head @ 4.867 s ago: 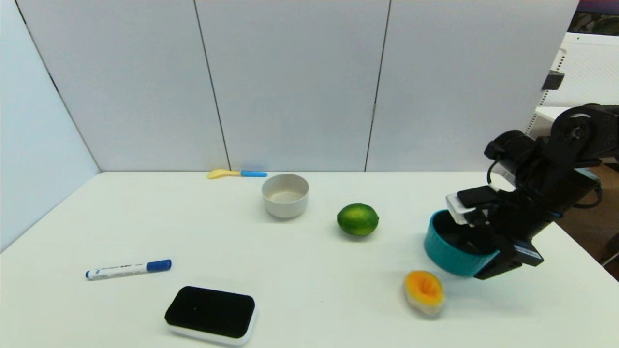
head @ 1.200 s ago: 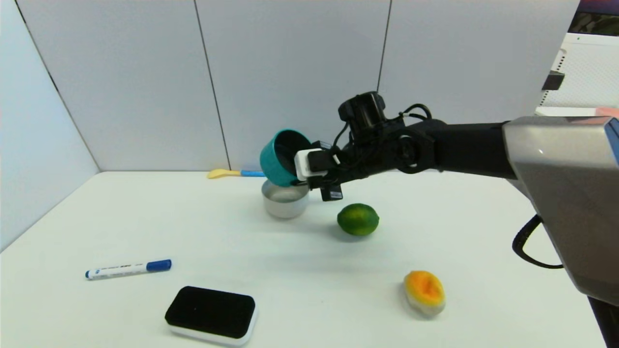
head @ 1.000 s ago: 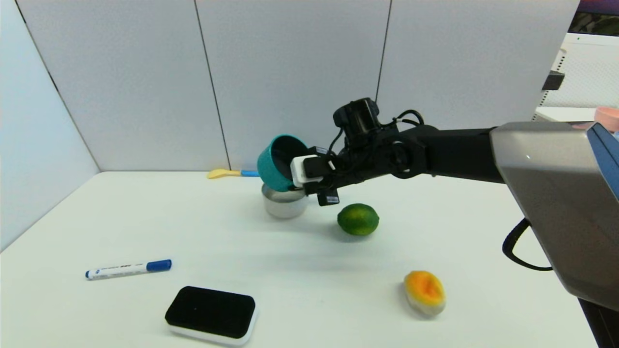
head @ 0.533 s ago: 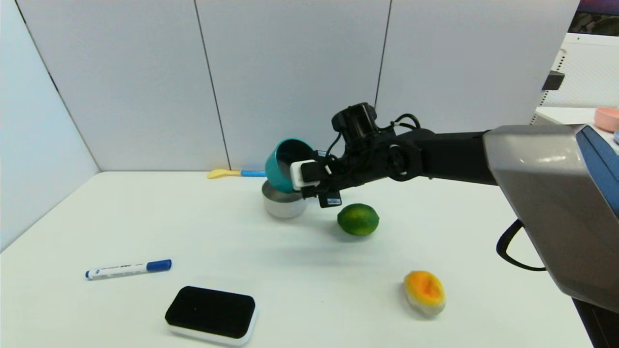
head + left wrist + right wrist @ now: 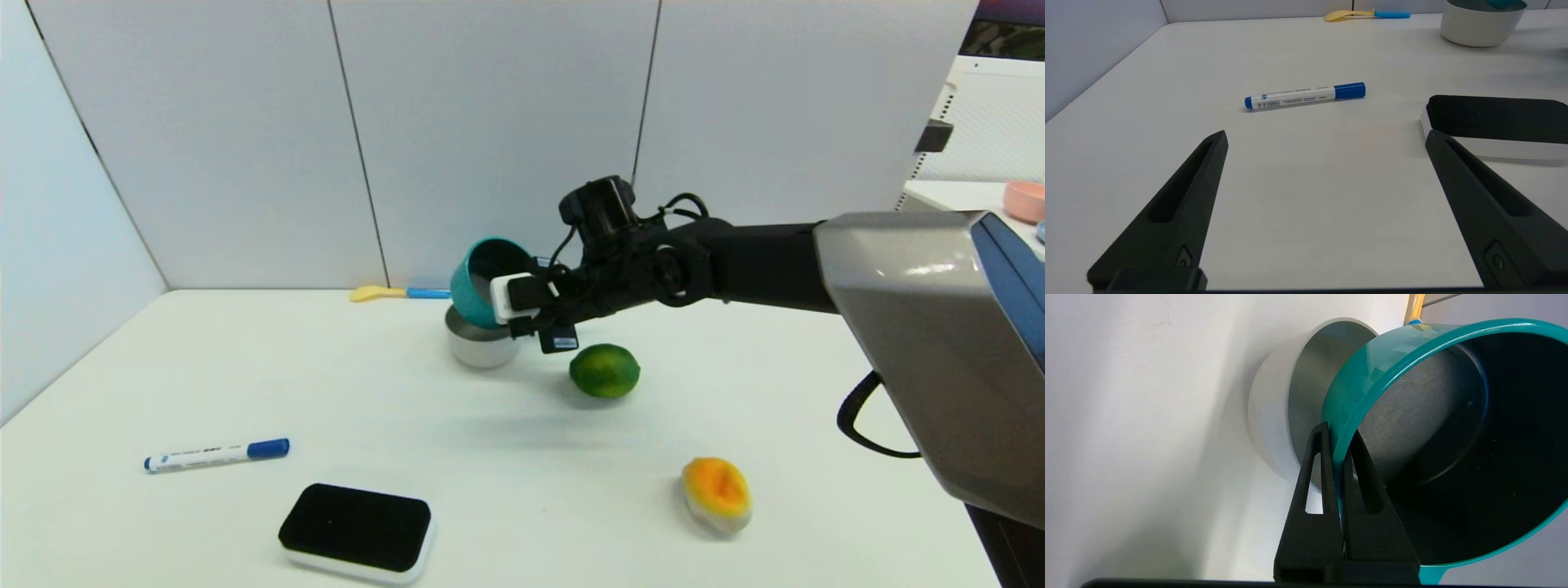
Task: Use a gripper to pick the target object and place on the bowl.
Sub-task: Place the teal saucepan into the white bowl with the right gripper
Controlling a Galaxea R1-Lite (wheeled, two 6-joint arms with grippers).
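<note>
My right gripper [image 5: 513, 304] is shut on the rim of the teal saucepan [image 5: 476, 282] and holds it tilted right over the off-white bowl [image 5: 480, 347]. In the right wrist view the two black fingers [image 5: 1318, 457] pinch the saucepan's wall [image 5: 1359, 392], one inside and one outside, with the bowl [image 5: 1274, 412] just behind it. I cannot tell whether the pan touches the bowl. My left gripper [image 5: 1327, 136] is open and empty, low over the table near the front left.
A green lime [image 5: 604, 370] lies right of the bowl and an orange melon piece [image 5: 716, 492] at the front right. A blue marker [image 5: 216, 455] and a black eraser [image 5: 357, 531] lie at the front left. A yellow spoon [image 5: 398, 292] lies by the back wall.
My right arm has carried the saucepan from the table's right side to above the bowl. In the last second it has lowered and shifted slightly right, closer to the bowl.
</note>
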